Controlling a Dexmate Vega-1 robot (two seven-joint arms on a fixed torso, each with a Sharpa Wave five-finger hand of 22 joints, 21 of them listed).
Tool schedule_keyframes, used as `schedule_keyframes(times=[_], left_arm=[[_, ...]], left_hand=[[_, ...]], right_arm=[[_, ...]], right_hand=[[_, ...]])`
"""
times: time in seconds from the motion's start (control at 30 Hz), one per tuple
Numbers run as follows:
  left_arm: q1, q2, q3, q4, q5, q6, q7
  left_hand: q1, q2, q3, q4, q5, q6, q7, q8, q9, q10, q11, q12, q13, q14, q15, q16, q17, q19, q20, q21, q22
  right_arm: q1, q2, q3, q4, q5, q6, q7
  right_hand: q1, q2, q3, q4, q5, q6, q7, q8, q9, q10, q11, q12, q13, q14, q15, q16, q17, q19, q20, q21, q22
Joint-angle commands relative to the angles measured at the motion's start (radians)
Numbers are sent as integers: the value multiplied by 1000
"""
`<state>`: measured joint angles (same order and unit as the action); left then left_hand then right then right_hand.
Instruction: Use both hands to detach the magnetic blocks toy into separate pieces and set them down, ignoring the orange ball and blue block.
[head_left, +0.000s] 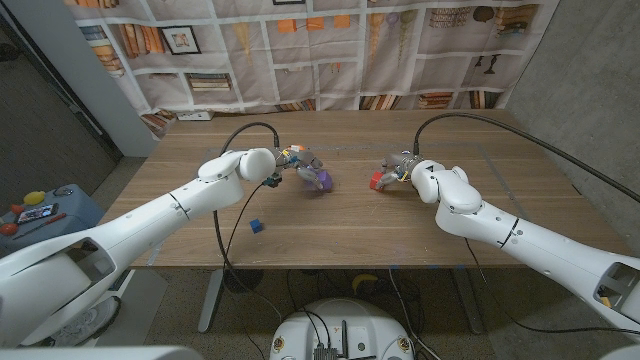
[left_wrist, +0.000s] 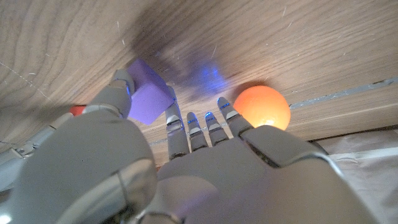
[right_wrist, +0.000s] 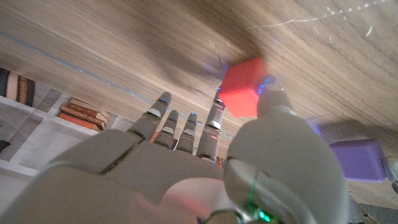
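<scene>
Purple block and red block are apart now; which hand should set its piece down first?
Either, probably left: the left hand holds the purple block low over the table, as the right hand does the red block.

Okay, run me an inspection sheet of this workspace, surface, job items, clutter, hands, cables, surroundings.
Surface: wooden table, plain grain, nothing spilled.
Job's things: purple block held by the left hand; red block held by the right hand; the two pieces are apart.
Clutter: small blue block on the table nearer the robot, beside the left arm; orange ball beyond the left hand's fingers in the left wrist view.
Hands: both over the table's middle, each pinching its block.
Cables: black cable looping from the left wrist, another arching over the right arm.
Surroundings: bookshelf-print backdrop behind the table.
</scene>
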<state>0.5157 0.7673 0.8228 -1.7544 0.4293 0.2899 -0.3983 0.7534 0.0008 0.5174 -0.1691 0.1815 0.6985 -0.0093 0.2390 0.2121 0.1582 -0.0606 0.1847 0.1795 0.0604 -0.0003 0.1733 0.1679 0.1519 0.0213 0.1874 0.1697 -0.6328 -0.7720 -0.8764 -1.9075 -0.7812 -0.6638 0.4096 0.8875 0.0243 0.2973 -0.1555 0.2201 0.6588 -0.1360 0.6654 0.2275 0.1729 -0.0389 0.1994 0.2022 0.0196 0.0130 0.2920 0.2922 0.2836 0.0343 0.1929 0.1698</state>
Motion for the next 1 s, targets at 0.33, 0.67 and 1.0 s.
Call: schedule_keyframes(times=[0.33,0.67,1.0], left_arm=[[-38,-10,25,14,12,12,-74],[-47,-12,36,12,26,20,-91],[-58,-19,45,21,34,20,-107]], left_hand=[[-26,-18,-33,1,6,-72,3,-36,2,-45,20,-2,3,-39,13,-1,4,-26,3,-2,4],[-29,-25,-43,0,7,-107,12,-46,1,-64,28,-2,3,-55,19,-1,4,-40,4,-4,3],[-31,-37,-54,-2,6,-154,24,-55,-1,-80,32,-1,3,-66,22,0,4,-47,3,-3,3]], right_arm=[[16,0,-12,-2,3,-25,50],[20,-5,-13,-2,15,-22,57],[24,-7,-12,0,26,-22,59]], right_hand=[[-51,-34,-27,10,-17,-97,-39,-54,-1,-58,22,-11,6,-25,39,-19,1,-21,27,-3,3],[-81,-50,-38,13,-26,-186,-33,-92,-5,-93,37,-12,8,-42,56,-31,0,-34,36,-4,4],[-109,-59,-46,18,-34,-274,-26,-133,-9,-129,42,-13,8,-55,66,-40,0,-44,42,-4,4]])
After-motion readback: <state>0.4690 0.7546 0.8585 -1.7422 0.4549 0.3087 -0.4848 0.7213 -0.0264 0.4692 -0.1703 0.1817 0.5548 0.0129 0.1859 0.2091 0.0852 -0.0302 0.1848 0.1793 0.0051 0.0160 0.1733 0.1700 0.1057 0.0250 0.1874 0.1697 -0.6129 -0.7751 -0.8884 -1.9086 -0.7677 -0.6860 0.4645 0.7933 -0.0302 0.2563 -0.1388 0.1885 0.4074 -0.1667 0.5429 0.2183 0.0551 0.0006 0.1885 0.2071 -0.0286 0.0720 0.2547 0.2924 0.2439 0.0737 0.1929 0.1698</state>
